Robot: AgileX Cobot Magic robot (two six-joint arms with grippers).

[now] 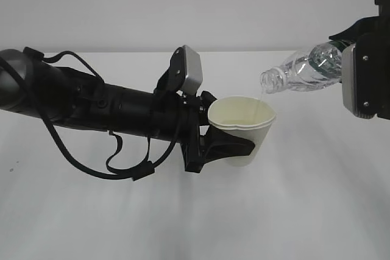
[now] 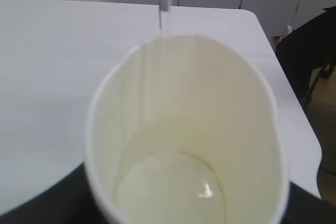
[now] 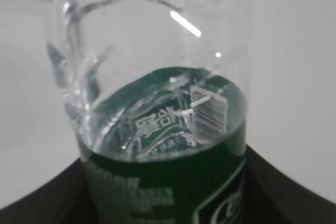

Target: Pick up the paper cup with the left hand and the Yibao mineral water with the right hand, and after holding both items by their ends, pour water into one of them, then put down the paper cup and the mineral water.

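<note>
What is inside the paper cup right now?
The paper cup has a cream interior with a shallow pool of water at the bottom, and a thin stream falls in from the bottle above. The cup's nearest inner wall is out of view.

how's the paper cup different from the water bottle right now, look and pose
The paper cup is opaque, white outside and cream inside; the water bottle is clear ribbed plastic with a dark green label. The cup is held tilted with its mouth up, the bottle tipped with its mouth down over the cup's rim, a thin stream falling. Both are held off the table.
</note>
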